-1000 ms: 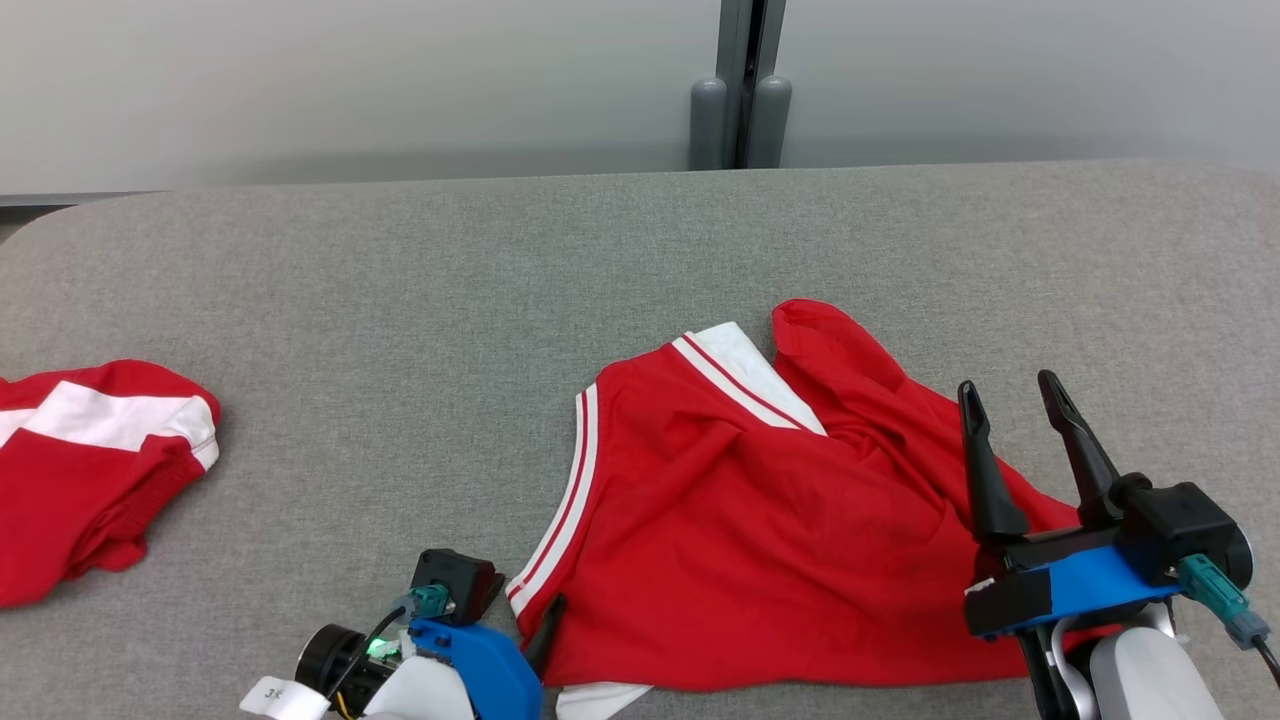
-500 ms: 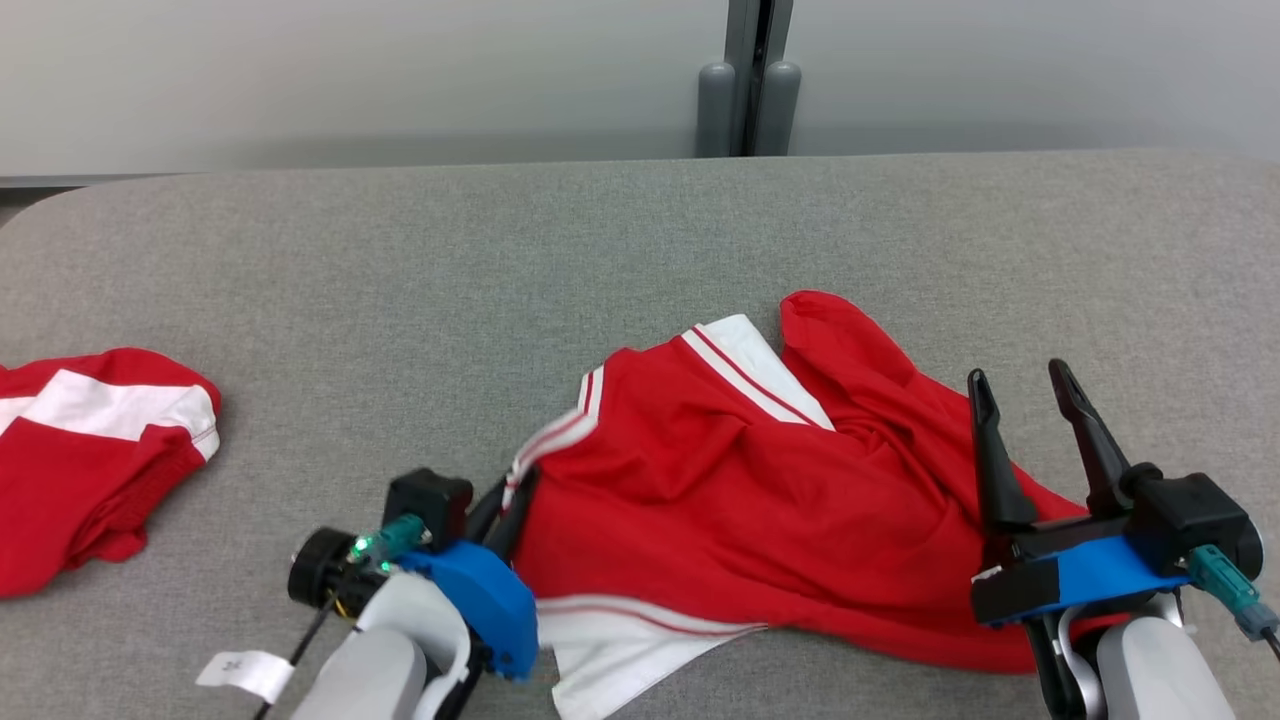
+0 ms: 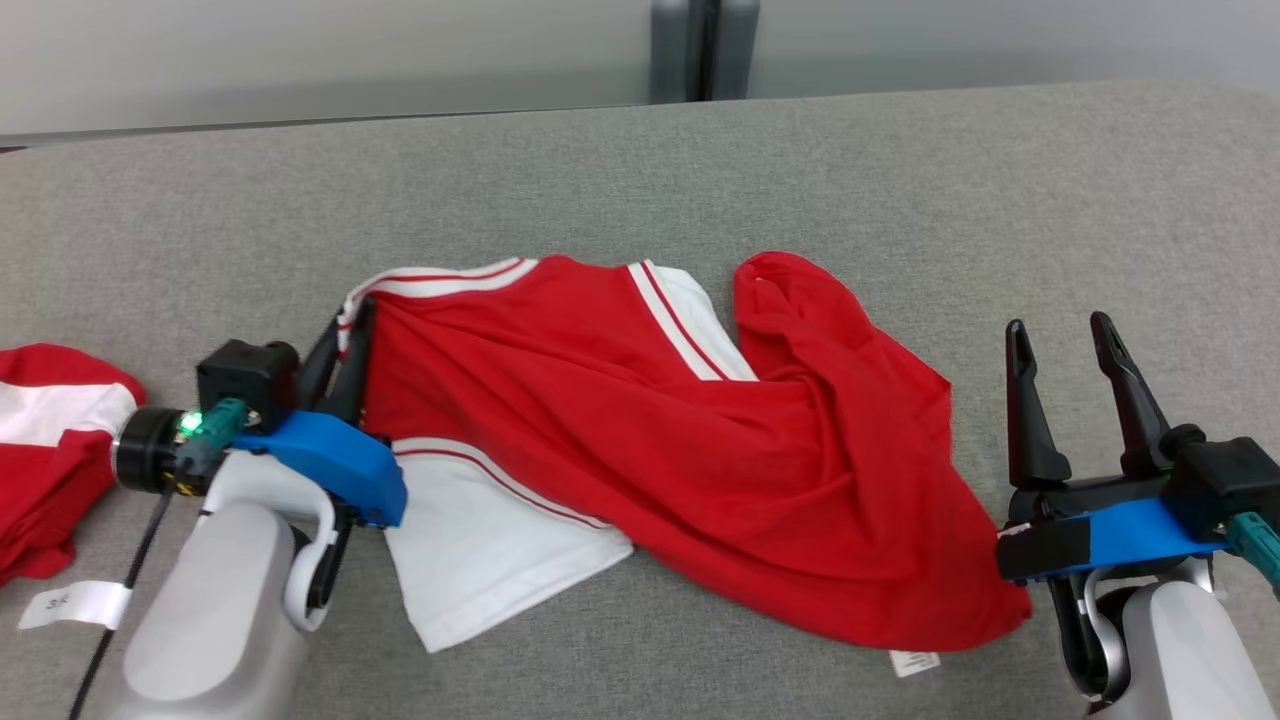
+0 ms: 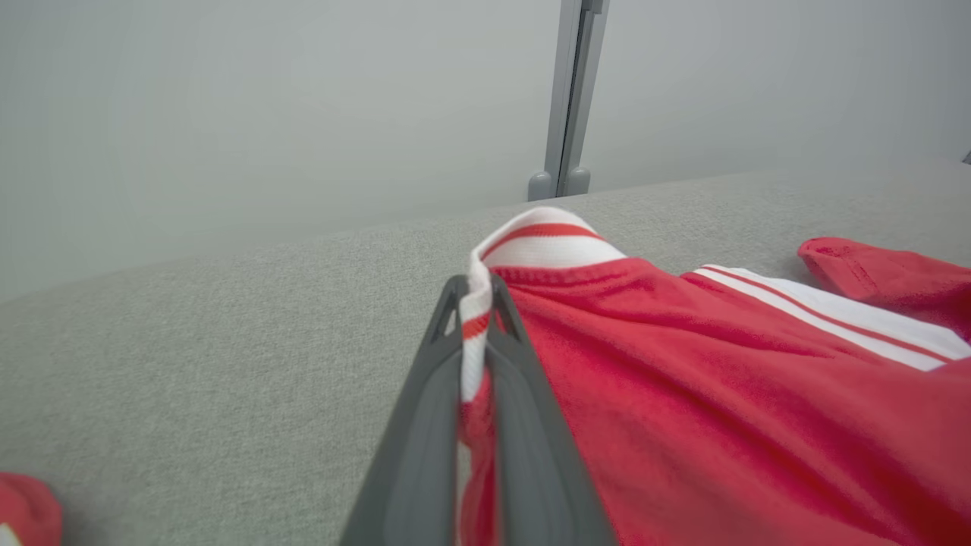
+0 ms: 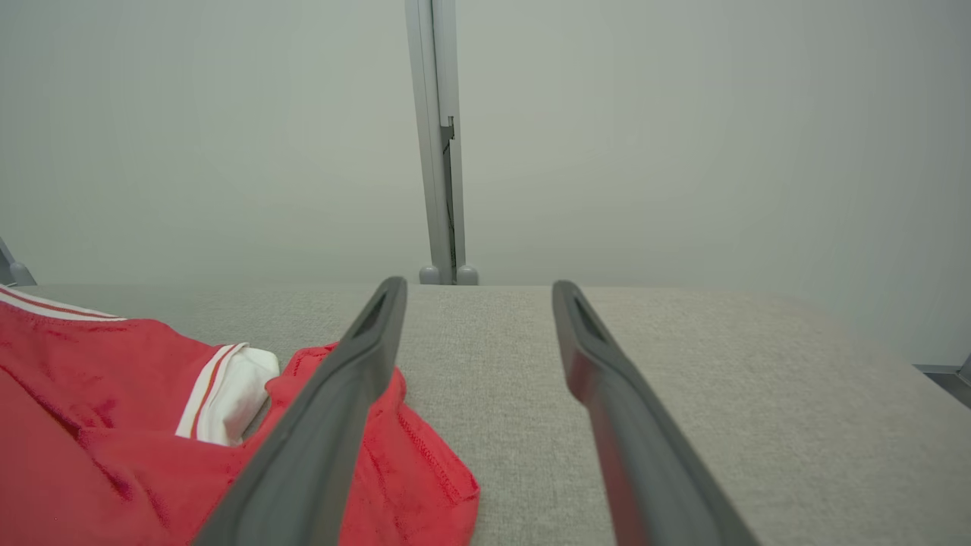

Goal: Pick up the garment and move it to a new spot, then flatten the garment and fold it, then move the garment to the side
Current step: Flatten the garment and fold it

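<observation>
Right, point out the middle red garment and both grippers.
middle red garment [image 3: 640, 440], head view, its red body.
left gripper [image 4: 476, 292], left wrist view, between its fingertips.
right gripper [image 3: 1057, 322], head view, between its fingertips.

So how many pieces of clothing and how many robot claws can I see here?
Garments, red and white: 2 (middle garment, left-edge garment)
Grippers: 2 (left gripper shut on the middle garment's striped edge, right gripper open)
Total: 4

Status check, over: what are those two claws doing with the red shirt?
Left gripper shut on garment, striped edge. Right gripper open, empty. Cloth rumpled on table, not yet flat. Second red piece far left, apart.
</observation>
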Controlling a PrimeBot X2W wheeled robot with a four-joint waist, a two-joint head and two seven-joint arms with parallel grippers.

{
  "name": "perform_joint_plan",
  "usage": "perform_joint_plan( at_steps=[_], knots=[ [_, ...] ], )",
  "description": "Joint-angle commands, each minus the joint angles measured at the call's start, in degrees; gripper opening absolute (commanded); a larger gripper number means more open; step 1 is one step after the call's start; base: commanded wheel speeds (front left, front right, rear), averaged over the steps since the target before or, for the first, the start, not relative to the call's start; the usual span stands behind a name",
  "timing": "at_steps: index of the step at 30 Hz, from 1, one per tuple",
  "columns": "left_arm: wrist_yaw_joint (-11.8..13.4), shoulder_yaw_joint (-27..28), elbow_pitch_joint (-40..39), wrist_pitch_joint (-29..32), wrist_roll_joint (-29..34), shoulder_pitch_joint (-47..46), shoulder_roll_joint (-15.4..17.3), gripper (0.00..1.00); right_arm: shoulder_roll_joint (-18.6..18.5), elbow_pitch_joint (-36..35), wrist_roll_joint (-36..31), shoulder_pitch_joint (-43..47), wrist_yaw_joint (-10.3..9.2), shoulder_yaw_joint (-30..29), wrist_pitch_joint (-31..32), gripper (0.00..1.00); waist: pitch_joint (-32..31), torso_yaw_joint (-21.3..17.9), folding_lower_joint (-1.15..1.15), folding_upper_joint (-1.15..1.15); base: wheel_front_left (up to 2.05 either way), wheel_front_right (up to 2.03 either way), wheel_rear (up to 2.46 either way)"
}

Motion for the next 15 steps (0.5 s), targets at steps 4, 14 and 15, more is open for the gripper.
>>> perform_joint_plan(
  at_steps=[4, 14, 15],
  knots=[
    [0.6, 1.5, 3.2, -1.7, -0.4, -2.6, 1.8, 0.00, 0.0, 0.2, -0.2, -1.3, 0.01, -1.0, -0.2, 1.00, 0.6, -1.2, -0.01, 0.00, 0.00, 0.00, 0.00],
    [1.5, 1.7, 8.2, -7.4, -0.2, -2.6, 0.2, 1.00, 0.0, 0.5, -0.1, -0.7, 0.01, -1.4, -0.2, 1.00, 0.1, -1.3, -0.01, 0.00, 0.00, 0.00, 0.00],
    [1.6, 2.1, 8.0, -7.9, -0.5, -2.2, -0.2, 1.00, 0.0, 0.5, -0.2, -0.6, 0.01, -1.5, -0.2, 1.00, -0.2, -1.1, -0.01, 0.00, 0.00, 0.00, 0.00]
  ],
)
